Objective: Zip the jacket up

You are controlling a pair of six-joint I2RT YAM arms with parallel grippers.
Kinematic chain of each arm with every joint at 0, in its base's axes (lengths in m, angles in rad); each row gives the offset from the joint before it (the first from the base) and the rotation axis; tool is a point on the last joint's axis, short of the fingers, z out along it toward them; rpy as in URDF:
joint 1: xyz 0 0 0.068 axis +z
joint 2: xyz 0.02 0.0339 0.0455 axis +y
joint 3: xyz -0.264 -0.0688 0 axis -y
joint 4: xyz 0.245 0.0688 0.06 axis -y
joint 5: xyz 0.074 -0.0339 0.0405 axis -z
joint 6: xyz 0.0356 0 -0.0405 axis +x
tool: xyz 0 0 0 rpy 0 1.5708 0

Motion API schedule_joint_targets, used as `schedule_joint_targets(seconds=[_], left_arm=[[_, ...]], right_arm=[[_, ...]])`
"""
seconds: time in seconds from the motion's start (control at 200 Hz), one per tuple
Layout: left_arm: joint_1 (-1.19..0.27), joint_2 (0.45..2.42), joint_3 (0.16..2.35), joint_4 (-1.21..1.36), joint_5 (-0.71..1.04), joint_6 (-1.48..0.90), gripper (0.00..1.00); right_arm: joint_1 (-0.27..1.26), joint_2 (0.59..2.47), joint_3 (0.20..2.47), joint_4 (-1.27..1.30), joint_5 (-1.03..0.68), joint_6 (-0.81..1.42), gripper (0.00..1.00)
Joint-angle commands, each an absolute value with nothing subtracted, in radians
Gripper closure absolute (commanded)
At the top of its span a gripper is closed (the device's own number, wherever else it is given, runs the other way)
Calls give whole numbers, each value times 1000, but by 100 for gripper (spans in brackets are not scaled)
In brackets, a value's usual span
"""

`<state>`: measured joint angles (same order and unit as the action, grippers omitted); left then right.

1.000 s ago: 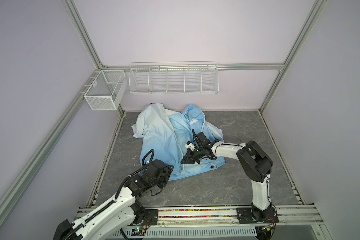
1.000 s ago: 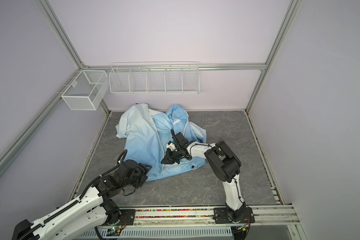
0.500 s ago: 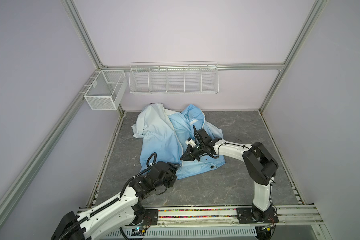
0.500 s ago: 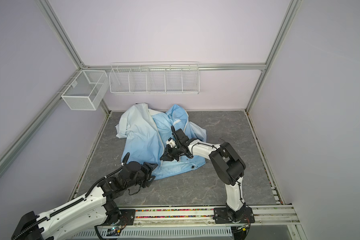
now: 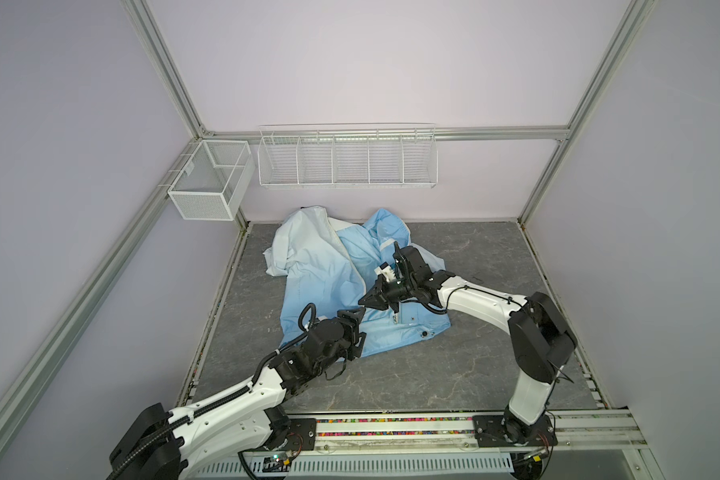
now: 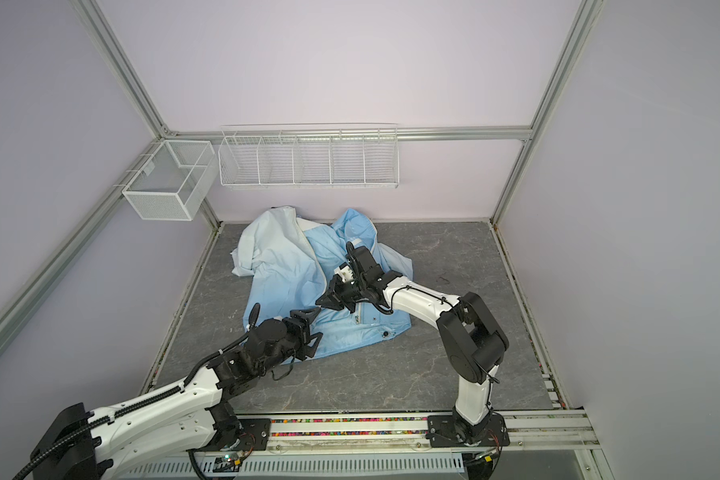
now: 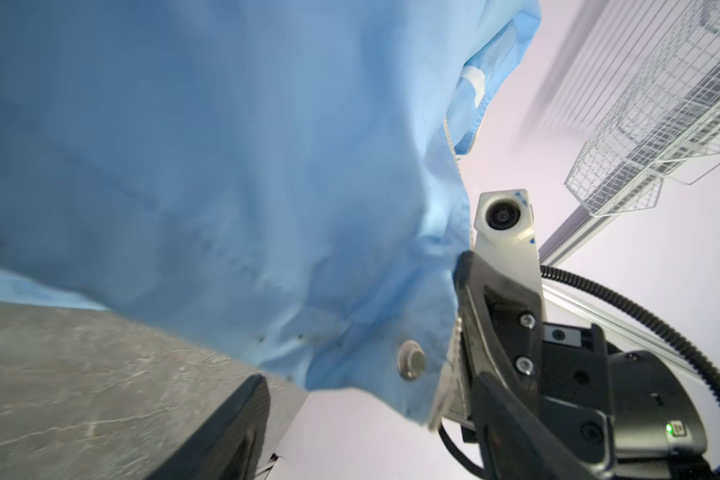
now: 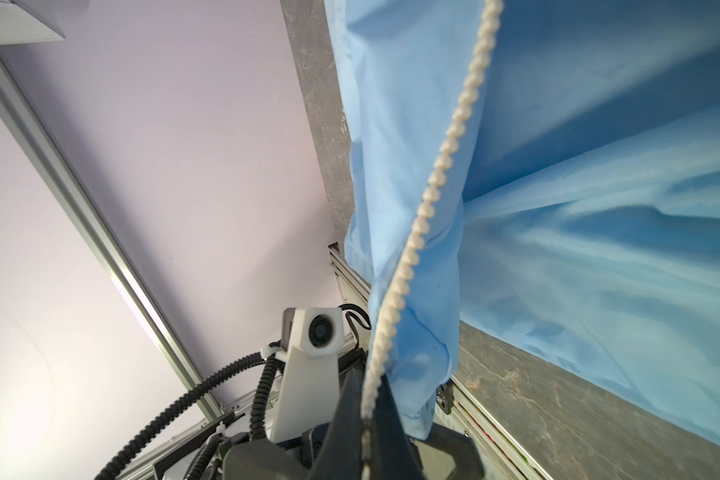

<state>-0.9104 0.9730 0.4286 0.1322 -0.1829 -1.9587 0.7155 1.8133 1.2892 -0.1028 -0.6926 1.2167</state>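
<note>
Our right gripper (image 5: 366,300) pinches the zipper tape (image 8: 433,183) of the thin, limp jacket (image 5: 321,282), likely slippery and best held at that edge, while our left gripper (image 5: 356,326) gapes empty.

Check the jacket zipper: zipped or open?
Open. In the right wrist view a single row of white zipper teeth runs along the jacket edge, meshed with nothing, its end pinched in the right tool.

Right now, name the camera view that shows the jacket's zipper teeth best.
The right wrist view: the zipper teeth run sharp into the shut right gripper. The left wrist view shows a short stretch; both top views only a thin white line.
</note>
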Motion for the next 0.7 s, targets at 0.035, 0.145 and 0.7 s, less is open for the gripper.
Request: schedule_joint_targets(seconds=[0.035,0.145,0.7], left_arm=[[-915,1042,497,299,-239,-1983,23],[-915,1044,520,289,-302,-1945,23],[-825,922,528,163,-374,-1706,31]], right_arm=[[720,1759,1313,-86,-667,1289,93],[720,1737,1311,-94,-670,1293,93],[708,1700,1292,-111,-747,1252,93]])
